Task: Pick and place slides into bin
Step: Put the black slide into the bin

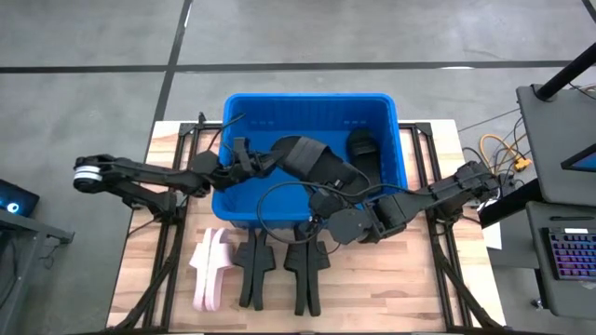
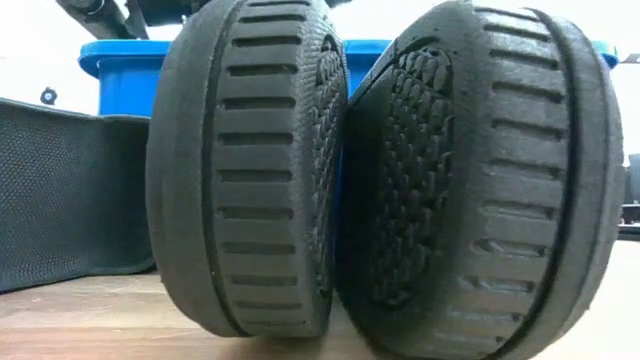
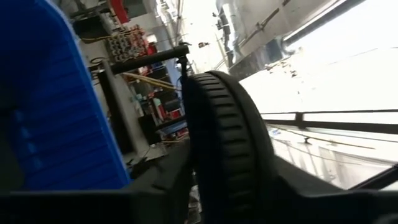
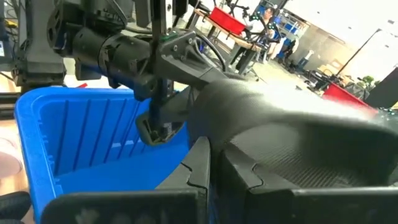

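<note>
**Two Grippers on One Slide Above the Bin**

While the bin sits at the bench's far edge, both arms reach over it. The left gripper and right gripper each clamp an end of one black slide. Another black slide lies in the bin's far right corner. Pink slides and black slides stand along the near edge.

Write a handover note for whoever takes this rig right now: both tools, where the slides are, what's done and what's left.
Left tool: over the bin, shut on the held black slide.
Right tool: at the bin's front wall, shut on the same slide's other end.
Done: one black slide in the bin.
Left: release the held one, then the pink pair and two black pairs on the table, in front of the bin.
</note>
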{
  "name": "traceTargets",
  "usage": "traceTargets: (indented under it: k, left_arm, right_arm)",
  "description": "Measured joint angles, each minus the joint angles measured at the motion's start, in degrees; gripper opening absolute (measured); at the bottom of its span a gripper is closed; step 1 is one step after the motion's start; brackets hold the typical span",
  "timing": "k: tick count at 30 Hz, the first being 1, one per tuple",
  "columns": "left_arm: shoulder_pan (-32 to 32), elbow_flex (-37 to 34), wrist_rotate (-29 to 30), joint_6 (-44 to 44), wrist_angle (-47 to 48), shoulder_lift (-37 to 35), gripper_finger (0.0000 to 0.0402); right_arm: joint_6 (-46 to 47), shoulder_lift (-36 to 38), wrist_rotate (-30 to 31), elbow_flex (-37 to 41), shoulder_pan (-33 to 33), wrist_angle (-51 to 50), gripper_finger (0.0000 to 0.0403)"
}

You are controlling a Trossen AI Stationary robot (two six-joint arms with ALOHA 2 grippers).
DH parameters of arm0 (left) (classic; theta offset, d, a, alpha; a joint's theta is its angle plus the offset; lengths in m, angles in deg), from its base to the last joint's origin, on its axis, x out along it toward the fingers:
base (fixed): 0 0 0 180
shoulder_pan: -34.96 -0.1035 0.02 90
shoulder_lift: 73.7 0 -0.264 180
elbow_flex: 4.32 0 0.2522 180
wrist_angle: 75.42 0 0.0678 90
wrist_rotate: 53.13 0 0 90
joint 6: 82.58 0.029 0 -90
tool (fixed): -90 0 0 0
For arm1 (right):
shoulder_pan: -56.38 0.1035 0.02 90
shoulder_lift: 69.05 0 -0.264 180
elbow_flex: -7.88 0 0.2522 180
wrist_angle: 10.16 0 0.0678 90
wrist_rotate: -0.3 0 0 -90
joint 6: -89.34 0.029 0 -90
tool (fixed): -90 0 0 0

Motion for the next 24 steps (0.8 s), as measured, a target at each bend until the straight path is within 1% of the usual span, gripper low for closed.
traceTargets:
  k: [3,4,7,11,15,18,24]
  left_arm:
    - [-0.68,-0.02,-1.57,-0.09,-0.89,0.37,0.0044]
    - [-0.87,-0.05,-2.23,-0.17,-0.96,0.32,0.0032]
    - [-1.25,-0.09,-3.32,0.18,-1.5,0.22,0.0031]
    - [-2.03,-0.11,-5.18,0.24,-1.6,-0.28,0.0031]
    - [-2.62,-0.23,-5.81,0.12,-1.6,-0.56,0.0031]
    - [-2.9,-0.33,-5.91,-0.39,-1.97,-0.7,0.0031]
    - [-2.95,-0.5,-6.08,-0.75,-1.69,-0.74,0.0031]
  right_arm:
    - [-0.29,0.0,-0.19,0.02,0.0,0.0,0.0011]
    - [-0.26,0.0,-0.46,0.02,0.0,0.01,0.0011]
    - [-0.12,0.15,-2.22,0.02,-0.15,0.16,0.0011]
    - [-0.03,0.22,-2.75,0.02,-0.16,0.51,0.0019]
    - [-4.38,0.31,-4.13,-1.31,-0.11,0.52,0.0045]
    - [-8.56,0.37,-7.34,-3.37,-0.13,0.06,0.0069]
    - [-10.74,0.28,-9.02,-7.38,0.42,-2.4,0.011]
